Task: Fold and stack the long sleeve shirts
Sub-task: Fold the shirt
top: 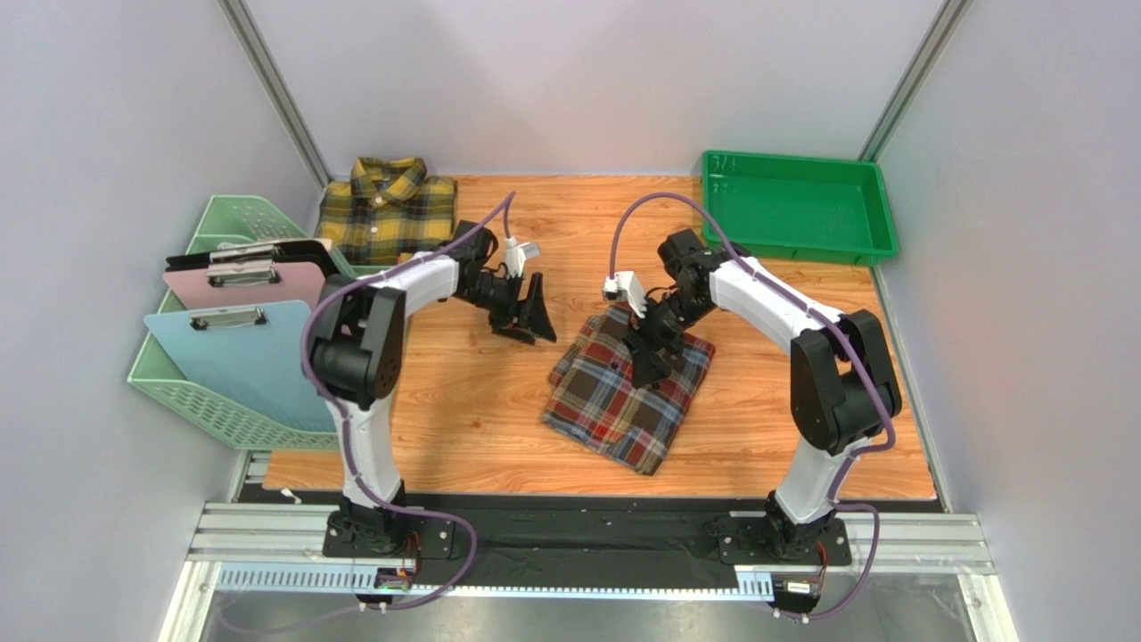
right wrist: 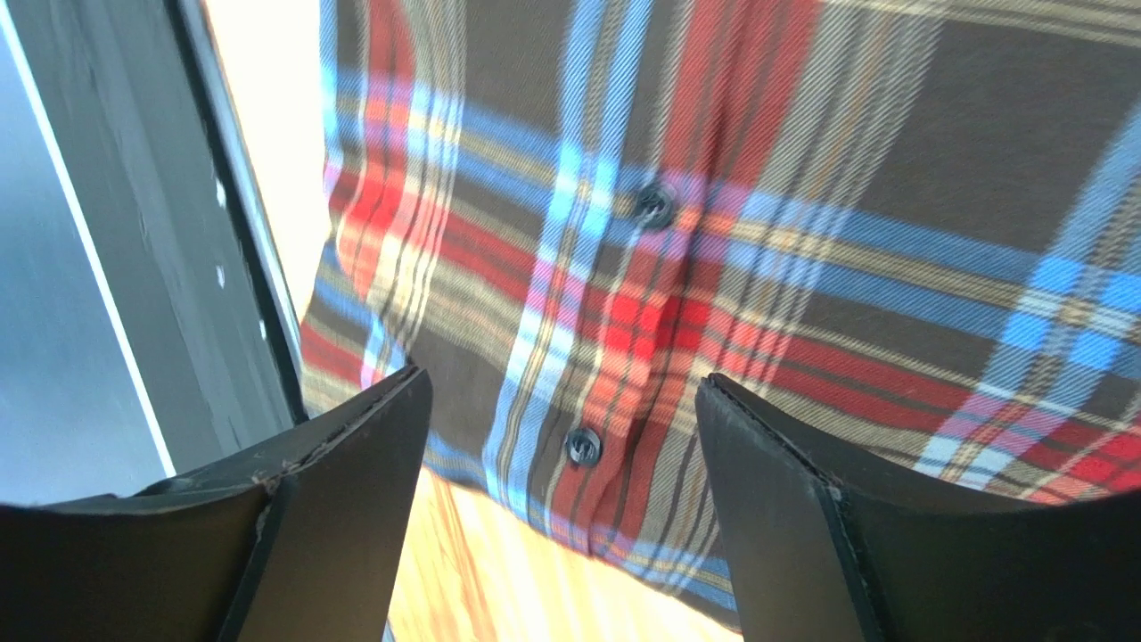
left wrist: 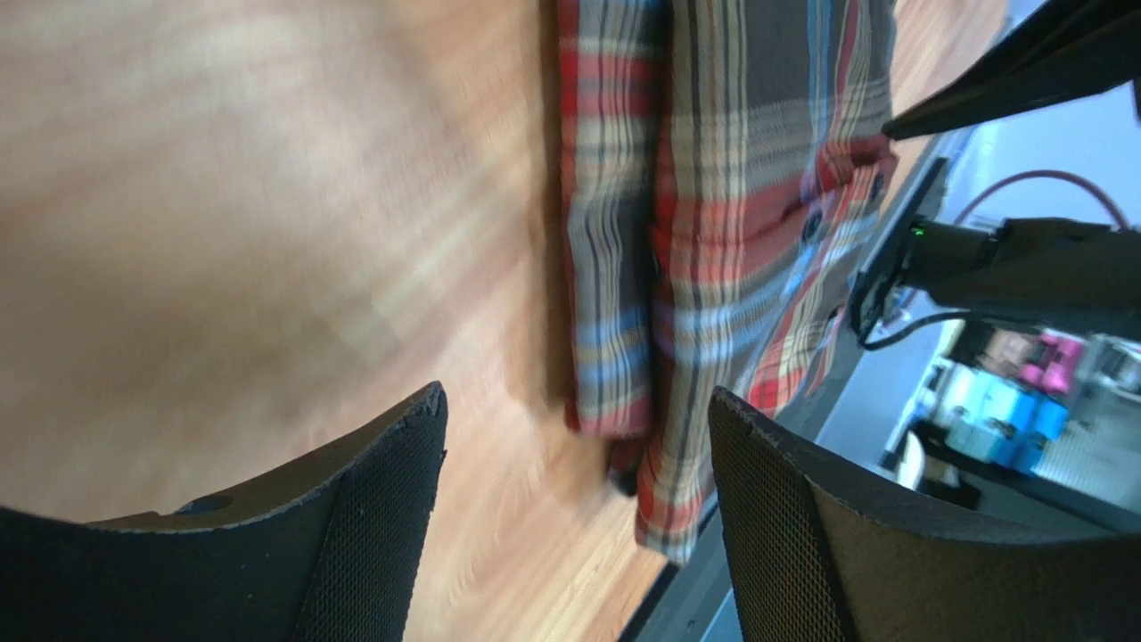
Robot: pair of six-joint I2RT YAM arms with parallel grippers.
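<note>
The left arm bends in toward the middle, its gripper (top: 525, 310) over bare table (top: 455, 401) just left of the red shirt (top: 616, 401), fingers spread and empty. The right arm folds down over that shirt, folded mid-table, its gripper (top: 652, 351) at the far half, fingers apart; contact with the cloth is unclear. The yellow shirt (top: 389, 214) lies folded at the far-left corner.

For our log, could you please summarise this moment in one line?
left tool open, over table | right tool open, over red shirt | yellow shirt folded, back left
</note>
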